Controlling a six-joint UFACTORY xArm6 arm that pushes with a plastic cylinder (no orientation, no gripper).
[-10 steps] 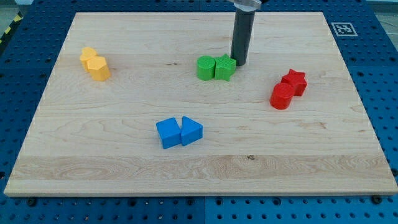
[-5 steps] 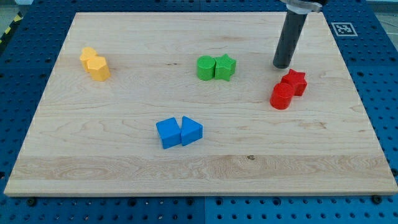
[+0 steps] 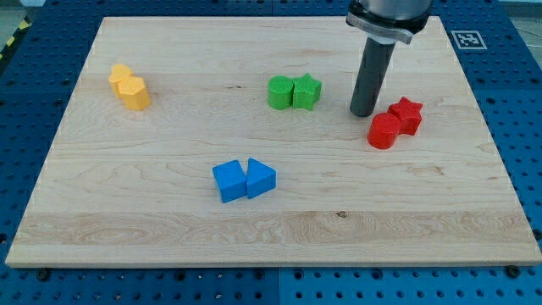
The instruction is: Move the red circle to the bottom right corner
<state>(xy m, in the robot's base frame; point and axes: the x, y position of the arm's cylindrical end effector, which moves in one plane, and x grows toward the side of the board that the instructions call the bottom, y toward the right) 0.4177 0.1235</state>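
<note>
While our arm carried no fingers at all, only a straight dark rod, our tip (image 3: pixel 364 113) stood on the pale wooden table (image 3: pixel 474 246), just to the view's left of the red circle (image 3: pixel 384 131) and slightly above it; whether it touched the block we could not tell. That red circle, a short round cylinder, sat in the view's right half, about mid-height on the table, touching the red star (image 3: pixel 406 114) at its upper right and well apart from the bottom right corner. Near the tip, toward the view's left, the green circle (image 3: pixel 279 91) and the green star (image 3: pixel 306 91) stood side by side, touching. Lower, at the view's centre-left, a blue square block (image 3: pixel 229 181) pressed against a blue wedge-like block (image 3: pixel 260 178). Two yellow blocks (image 3: pixel 129 86), faceted in shape, huddled together at the view's upper left. All the blocks looked matte and finely ridged, against the table's smooth grain.
</note>
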